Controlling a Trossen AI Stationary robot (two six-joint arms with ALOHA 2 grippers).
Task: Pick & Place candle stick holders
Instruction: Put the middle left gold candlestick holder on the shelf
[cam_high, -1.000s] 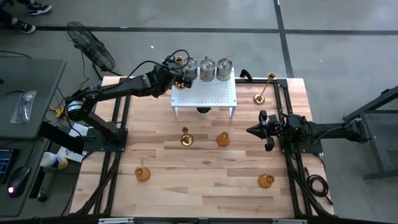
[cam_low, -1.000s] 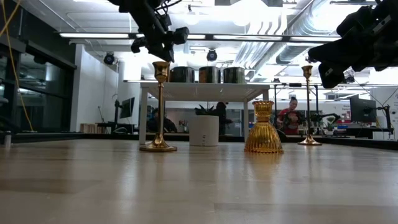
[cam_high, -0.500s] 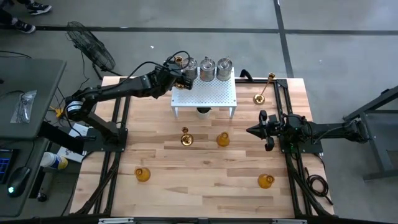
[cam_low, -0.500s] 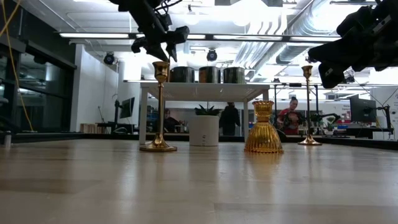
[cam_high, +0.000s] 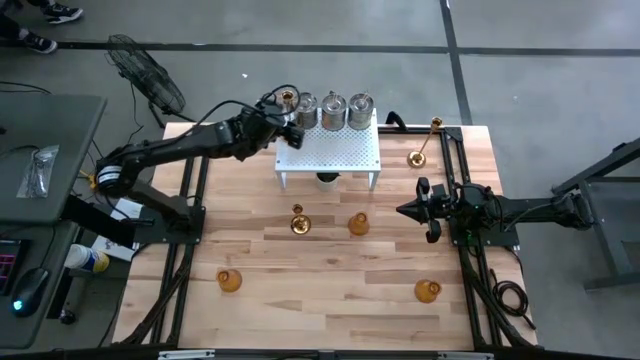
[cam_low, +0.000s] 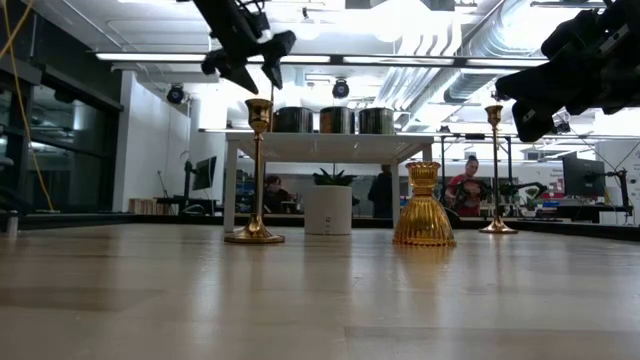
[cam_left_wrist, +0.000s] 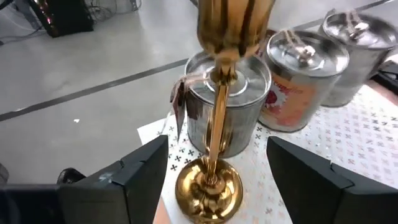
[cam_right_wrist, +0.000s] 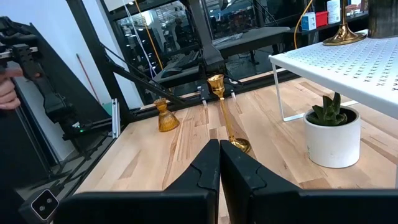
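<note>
A slim gold candlestick stands by its round base on the far left corner of the white perforated rack, beside three silvery jar-like holders. My left gripper is open, its fingers on either side of the candlestick's stem without touching it. My right gripper is shut and hangs over the table's right side. On the table stand two more gold candlesticks and three amber holders.
A small white plant pot stands under the rack. Black frame rails run along the table's left and right sides. People move about in the room beyond the table.
My left gripper has opened and let go of the gold candlestick, which stays upright on the rack's far left corner. The gripper has drawn back a little, up and toward the table's left edge.
</note>
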